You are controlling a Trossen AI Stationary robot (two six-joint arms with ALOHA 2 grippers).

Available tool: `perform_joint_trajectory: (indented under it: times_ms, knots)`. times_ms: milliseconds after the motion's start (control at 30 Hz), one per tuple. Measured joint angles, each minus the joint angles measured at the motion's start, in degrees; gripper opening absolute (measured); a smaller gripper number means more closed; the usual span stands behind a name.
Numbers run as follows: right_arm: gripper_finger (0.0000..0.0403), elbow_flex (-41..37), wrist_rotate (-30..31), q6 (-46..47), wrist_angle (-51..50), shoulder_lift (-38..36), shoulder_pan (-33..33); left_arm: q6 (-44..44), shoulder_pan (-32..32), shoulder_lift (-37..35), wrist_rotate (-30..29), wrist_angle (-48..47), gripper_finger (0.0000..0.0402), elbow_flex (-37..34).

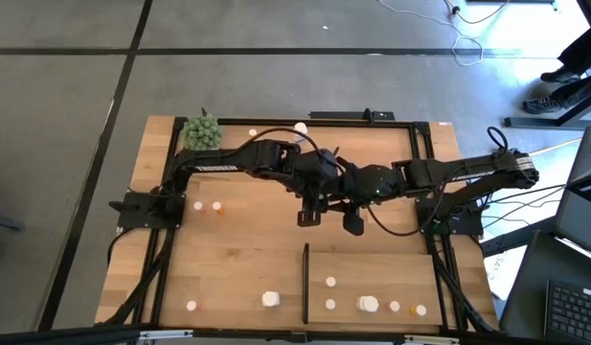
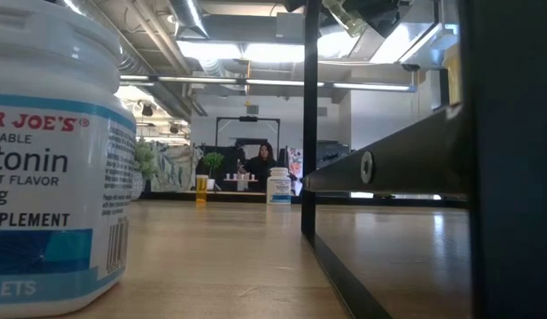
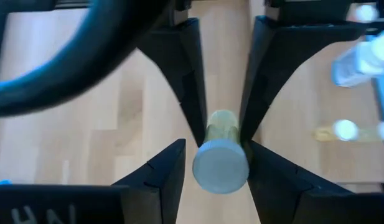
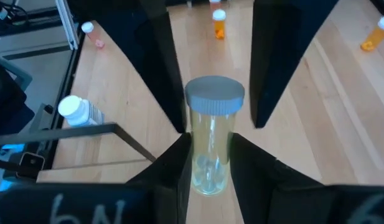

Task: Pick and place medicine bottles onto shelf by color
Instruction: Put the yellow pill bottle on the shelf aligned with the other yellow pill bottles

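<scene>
Left gripper point(image 1: 310, 217): over mid-table, just short of the shelf's black strip; in the left wrist view its fingers point(image 3: 185, 93) flank a small bottle point(image 3: 221, 155) with a yellowish body and pale cap, pads at or very near its sides; firm grip cannot be told.

Right gripper point(image 1: 353, 226): just beside the left one, clamped on a clear bottle point(image 4: 210, 140) with a grey-white cap, held between both fingers point(image 4: 160, 74).

Shelf point(image 1: 391, 273): pale wood panel at the near right of the table, thin black strip along its left edge. Carries several bottles: a chunky white bottle point(image 1: 369, 304), small white ones, and what appear to be two orange ones at the right end point(image 1: 419, 310).

Table point(image 1: 238, 249), loose stock: two small bottles near the left arm's base point(image 1: 208, 205), a white bottle point(image 1: 270, 299) near the front edge, another at the far edge point(image 1: 300, 126).

Green spiky plant ball point(image 1: 202, 131): far left corner.

Low view: large white supplement bottle point(image 2: 51, 159) close at left
</scene>
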Motion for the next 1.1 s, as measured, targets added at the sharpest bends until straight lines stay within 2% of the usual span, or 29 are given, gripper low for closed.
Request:
perform_joint_trajectory:
  times_ms: [667, 900, 1100]
  knots:
    - [0.0097, 0.2, 1.1, 0.8, 0.1, 0.1, -0.1, 0.7, 0.0, -3.0, 0.3, -0.5, 0.0155, 0.0]
    - [0.0097, 0.1, 3.5, 0.8, 0.1, -0.8, 0.3, 0.7, -0.1, -6.3, -3.9, -3.3, 0.0155, 0.0]
    - [0.0097, 0.0, 8.3, 1.2, -1.3, -2.8, 1.5, 0.1, -0.1, -11.1, -7.6, -5.4, 0.0155, 0.1]
